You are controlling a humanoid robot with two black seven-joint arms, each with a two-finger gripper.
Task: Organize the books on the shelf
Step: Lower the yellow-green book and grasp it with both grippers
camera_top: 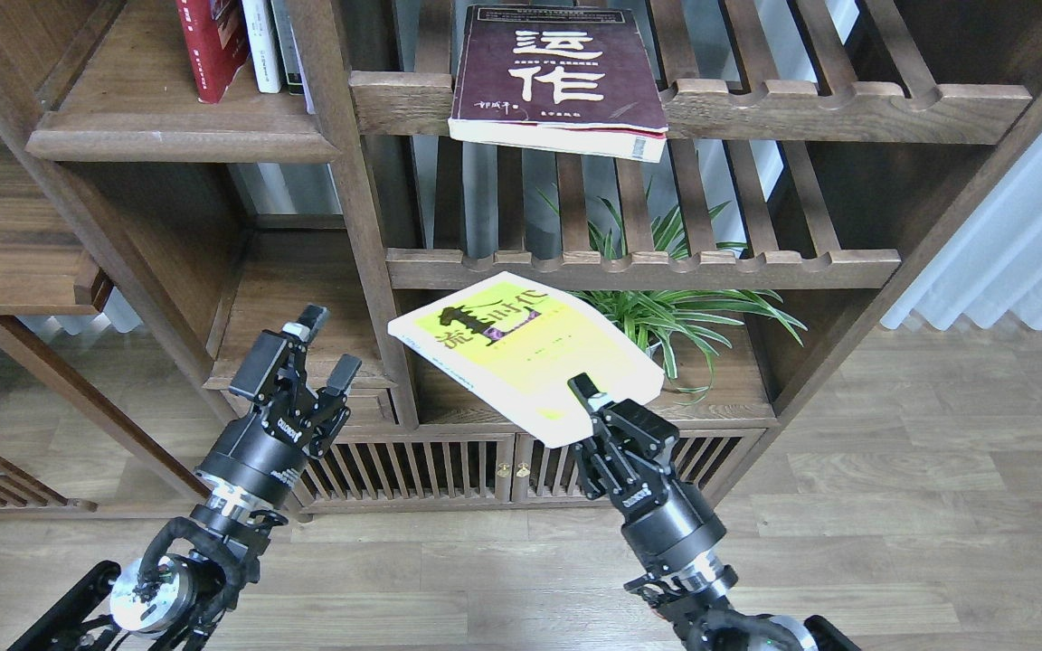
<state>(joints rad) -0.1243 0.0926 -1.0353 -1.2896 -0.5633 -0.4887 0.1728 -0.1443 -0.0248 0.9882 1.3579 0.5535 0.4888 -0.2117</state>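
Note:
My right gripper is shut on the near edge of the yellow-and-white book, holding it flat in the air in front of the bookcase's lower middle. The thick dark maroon book lies flat on the upper slatted shelf, overhanging its front rail. A bright red book stands upright on the solid dark-brown shelf at upper left, next to thin white and dark books. My left gripper is open and empty, in front of the small drawer unit.
A potted spider plant sits behind the held book on the lower board. Slatted cabinet doors are below. A brown side table stands at left. White curtains hang at right. Wood flooring lies in front.

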